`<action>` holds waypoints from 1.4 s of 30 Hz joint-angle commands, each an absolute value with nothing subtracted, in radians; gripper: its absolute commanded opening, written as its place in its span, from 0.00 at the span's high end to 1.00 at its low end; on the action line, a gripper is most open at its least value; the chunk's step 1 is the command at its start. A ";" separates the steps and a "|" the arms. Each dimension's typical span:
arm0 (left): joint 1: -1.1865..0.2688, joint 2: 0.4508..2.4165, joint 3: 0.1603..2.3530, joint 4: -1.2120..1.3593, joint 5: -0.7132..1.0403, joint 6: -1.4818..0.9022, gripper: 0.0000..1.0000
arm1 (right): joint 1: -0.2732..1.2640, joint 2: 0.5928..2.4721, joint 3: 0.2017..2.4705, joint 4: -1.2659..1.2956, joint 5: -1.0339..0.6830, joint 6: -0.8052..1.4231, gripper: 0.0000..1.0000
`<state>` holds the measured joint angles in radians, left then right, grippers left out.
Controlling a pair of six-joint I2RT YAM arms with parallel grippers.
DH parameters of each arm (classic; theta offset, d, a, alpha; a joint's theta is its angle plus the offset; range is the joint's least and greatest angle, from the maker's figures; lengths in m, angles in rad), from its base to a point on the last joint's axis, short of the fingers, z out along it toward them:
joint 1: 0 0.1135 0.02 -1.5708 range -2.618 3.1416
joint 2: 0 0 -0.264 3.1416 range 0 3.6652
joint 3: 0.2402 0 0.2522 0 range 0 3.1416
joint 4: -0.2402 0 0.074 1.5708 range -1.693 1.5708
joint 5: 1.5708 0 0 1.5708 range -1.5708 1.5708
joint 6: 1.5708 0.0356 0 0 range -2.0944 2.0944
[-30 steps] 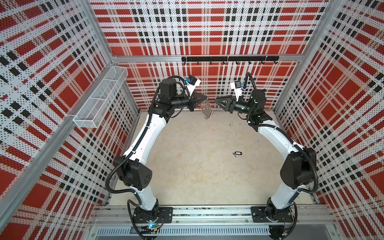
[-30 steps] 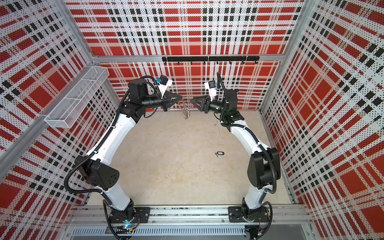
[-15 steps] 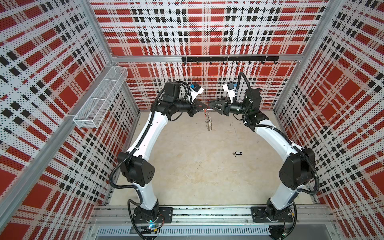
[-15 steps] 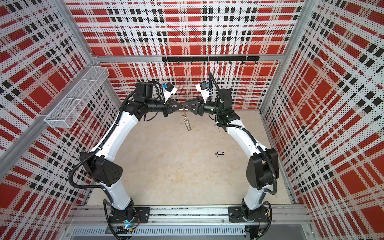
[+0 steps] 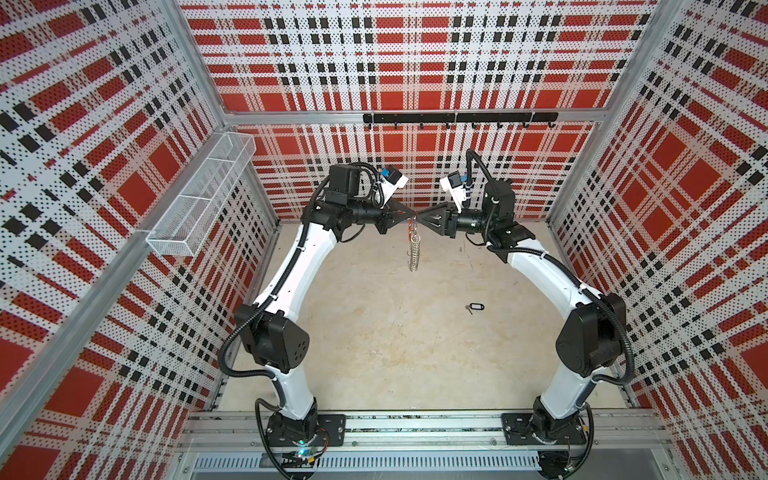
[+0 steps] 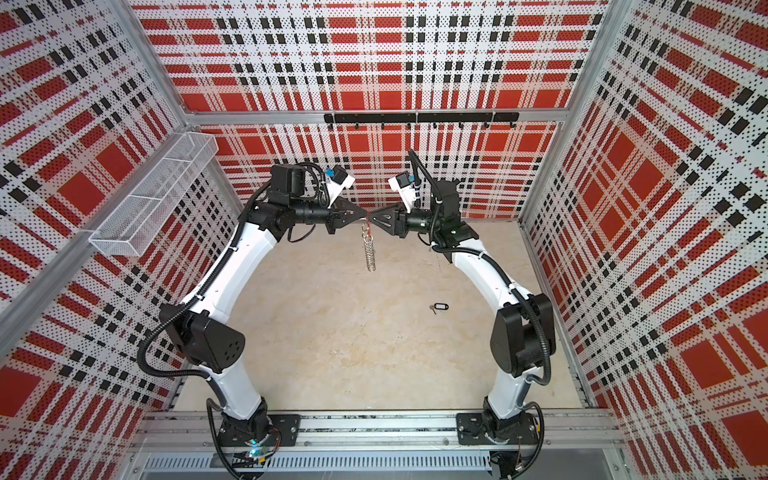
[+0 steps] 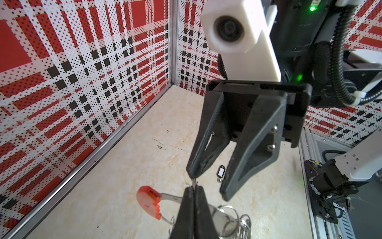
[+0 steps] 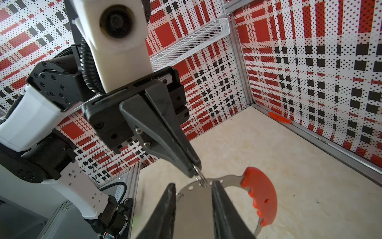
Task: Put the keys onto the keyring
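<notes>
Left gripper [image 5: 409, 215] pinches one silver split ring [image 8: 200, 175], dangling the flat grey crescent keyring [image 5: 414, 253] with red grip far-centre. Right gripper [image 5: 420, 217] has its jaws spread astride the band. Tiny silver key with black tag [image 5: 475, 308] lies on the beige table [image 5: 374, 340], right of centre. Danger: a skewed clamp could yank that ring free.

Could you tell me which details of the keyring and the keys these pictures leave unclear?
- Left wrist view: much of the keyring is cut off by the frame edge or hidden behind the left gripper.
- Both top views: the keys are too small to show detail.
- Right wrist view: whether the right gripper touches the keyring cannot be told.
</notes>
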<state>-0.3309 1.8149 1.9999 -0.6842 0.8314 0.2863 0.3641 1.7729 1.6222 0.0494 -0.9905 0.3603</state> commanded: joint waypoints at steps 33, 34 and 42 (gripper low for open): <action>-0.356 1.790 2.033 -0.674 0.863 0.288 0.98 | 0.387 1.794 1.533 0.517 -0.961 0.694 1.00; -0.356 1.790 2.031 -0.667 0.860 0.281 0.95 | 0.388 1.793 1.515 0.586 -0.952 0.738 1.00; -0.269 1.648 1.778 -0.184 0.766 -0.081 0.62 | 0.387 1.829 1.448 0.979 -0.910 1.017 1.00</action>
